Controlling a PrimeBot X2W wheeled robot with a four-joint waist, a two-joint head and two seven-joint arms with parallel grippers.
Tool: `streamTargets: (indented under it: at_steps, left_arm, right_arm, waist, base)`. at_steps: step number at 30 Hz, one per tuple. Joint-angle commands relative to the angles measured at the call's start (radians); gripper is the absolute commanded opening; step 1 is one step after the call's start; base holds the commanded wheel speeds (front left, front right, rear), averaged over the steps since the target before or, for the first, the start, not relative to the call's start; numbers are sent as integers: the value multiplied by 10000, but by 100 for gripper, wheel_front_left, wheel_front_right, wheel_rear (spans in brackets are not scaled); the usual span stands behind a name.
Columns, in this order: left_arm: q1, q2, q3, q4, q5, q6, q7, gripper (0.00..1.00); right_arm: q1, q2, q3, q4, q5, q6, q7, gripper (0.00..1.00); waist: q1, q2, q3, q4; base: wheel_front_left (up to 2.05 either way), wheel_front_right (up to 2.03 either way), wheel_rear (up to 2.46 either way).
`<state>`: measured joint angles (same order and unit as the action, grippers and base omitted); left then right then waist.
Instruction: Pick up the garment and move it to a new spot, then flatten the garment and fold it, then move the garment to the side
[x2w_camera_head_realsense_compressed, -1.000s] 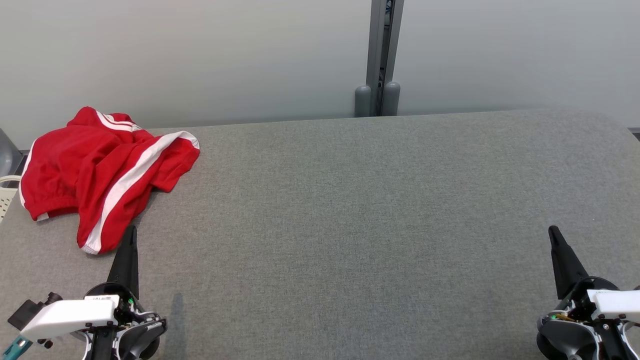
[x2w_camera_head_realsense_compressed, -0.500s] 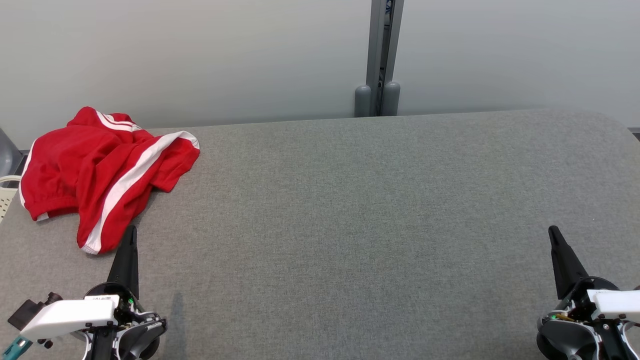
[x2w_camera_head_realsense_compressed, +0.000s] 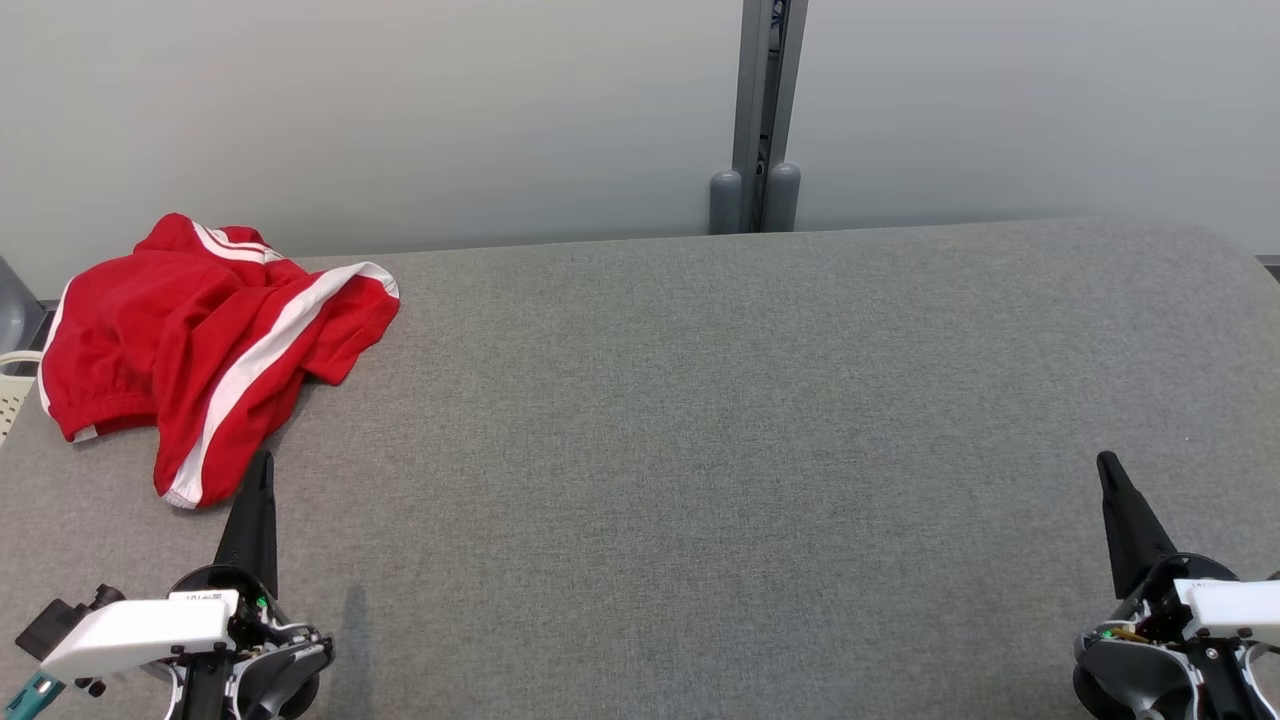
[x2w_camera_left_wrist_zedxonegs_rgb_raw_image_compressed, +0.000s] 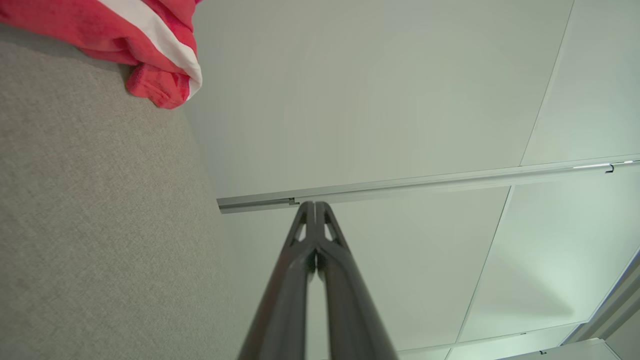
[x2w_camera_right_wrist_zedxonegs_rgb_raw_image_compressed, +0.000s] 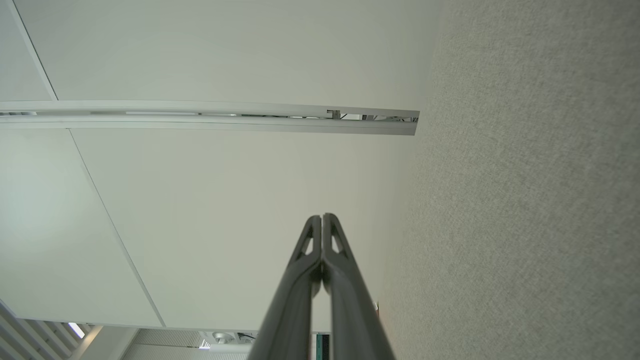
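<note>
Your garment (x2w_camera_head_realsense_compressed: 200, 340): red, white-striped, crumpled at the counter's (x2w_camera_head_realsense_compressed: 700, 450) far-left corner. Left pincer (x2w_camera_head_realsense_compressed: 264, 460) pressed together, just beside its hem; right pincer (x2w_camera_head_realsense_compressed: 1105, 462) together too, well apart.

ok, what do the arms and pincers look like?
Both alike: left pincer and right pincer are long dark tapered fingers with triangular cut-outs near the tips, on grey round wrists topped by white housings, each with a small green light.

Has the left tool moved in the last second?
No. The left tool sits where it was, just below the garment, same offset from the post.
</note>
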<state>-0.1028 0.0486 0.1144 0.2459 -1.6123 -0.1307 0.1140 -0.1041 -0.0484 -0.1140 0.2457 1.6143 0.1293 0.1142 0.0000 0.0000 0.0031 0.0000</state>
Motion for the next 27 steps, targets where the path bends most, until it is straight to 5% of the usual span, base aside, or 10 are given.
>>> streamTargets:
  at_steps: [1,27]
  left_arm:
    - [-130,30,25,-29,-11,-38,26,0]
    - [-131,31,25,-29,-11,-38,26,0]
  right_arm:
    - [-95,-42,-6,-27,-29,28,19,0]
    - [-95,-42,-9,-27,-29,28,19,0]
  waist:
    - [0,0,0,0]
    - [0,0,0,0]
  base:
    - [0,0,0]
    - [0,0,0]
